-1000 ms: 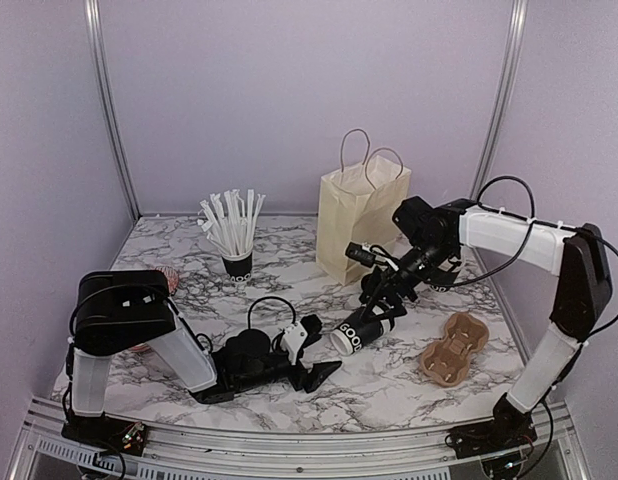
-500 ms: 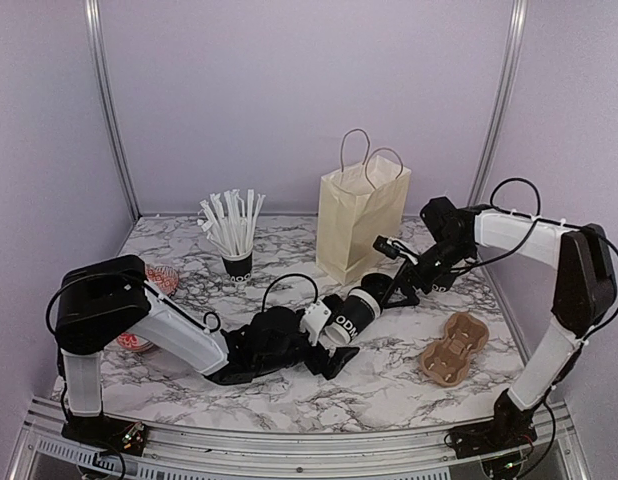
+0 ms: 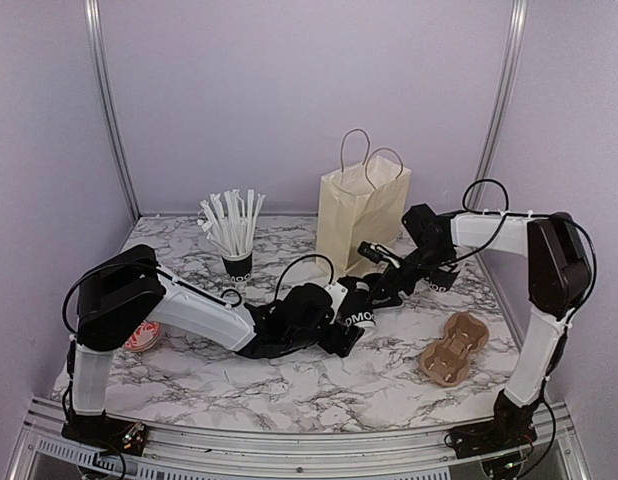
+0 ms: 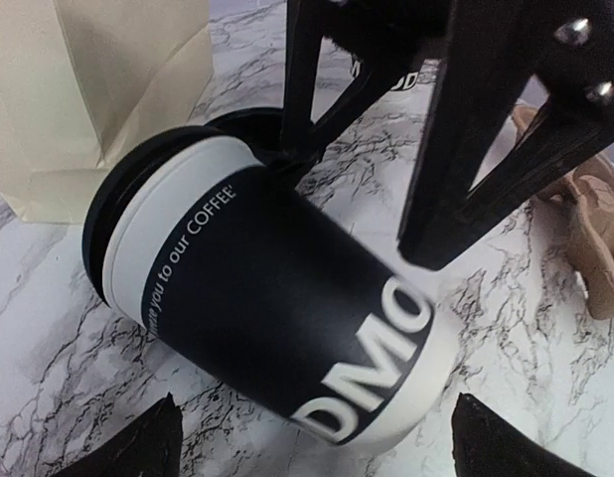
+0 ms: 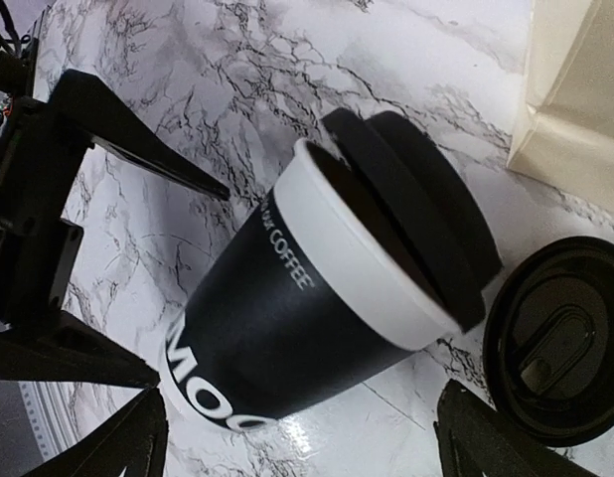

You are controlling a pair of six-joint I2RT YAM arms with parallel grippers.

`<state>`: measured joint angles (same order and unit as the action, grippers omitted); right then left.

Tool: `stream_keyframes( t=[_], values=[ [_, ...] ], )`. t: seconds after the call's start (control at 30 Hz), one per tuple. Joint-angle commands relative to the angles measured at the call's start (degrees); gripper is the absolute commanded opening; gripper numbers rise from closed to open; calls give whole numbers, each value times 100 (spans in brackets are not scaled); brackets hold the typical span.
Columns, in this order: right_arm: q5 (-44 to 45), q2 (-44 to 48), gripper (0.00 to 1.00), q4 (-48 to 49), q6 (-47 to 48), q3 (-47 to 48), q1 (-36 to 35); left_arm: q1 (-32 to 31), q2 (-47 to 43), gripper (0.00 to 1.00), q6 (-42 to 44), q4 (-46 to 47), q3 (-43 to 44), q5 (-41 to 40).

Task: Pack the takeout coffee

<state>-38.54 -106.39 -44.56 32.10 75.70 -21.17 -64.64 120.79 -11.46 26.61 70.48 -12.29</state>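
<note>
black white-lettered paper cup (image 3: 359,318) nudged toward cream paper bag (image 3: 354,225); left gripper (image 3: 341,330) reached over, now spread around it; right gripper (image 3: 384,288) let go, drew back a little

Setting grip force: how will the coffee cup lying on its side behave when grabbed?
Lying on its side, the round tapered takeout coffee would probably roll in a curve if nudged. Its paper wall likely dents under a hard squeeze. The lid looks askew in the right wrist view, so it may pop off.
</note>
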Motion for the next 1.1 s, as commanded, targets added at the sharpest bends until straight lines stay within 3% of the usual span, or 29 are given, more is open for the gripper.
stream_keyframes(
  t=[0.0,0.33,0.47,0.8,1.07],
  values=[
    [-39,-62,91,109,15,288,-88,90,311,92,-96,-635,247,-51],
    [64,-224,91,-37,17,704,-108,189,224,89,-304,-664,157,124],
    [717,-103,98,-189,78,541,-339,189,-264,89,-394,-744,-262,225],
    [2222,-216,99,117,-336,93,-773,189,-1417,87,-914,-1145,-1301,302],
    [1982,-411,86,53,-412,182,-826,189,-2283,88,-982,-1434,-1737,-104]
  ],
)
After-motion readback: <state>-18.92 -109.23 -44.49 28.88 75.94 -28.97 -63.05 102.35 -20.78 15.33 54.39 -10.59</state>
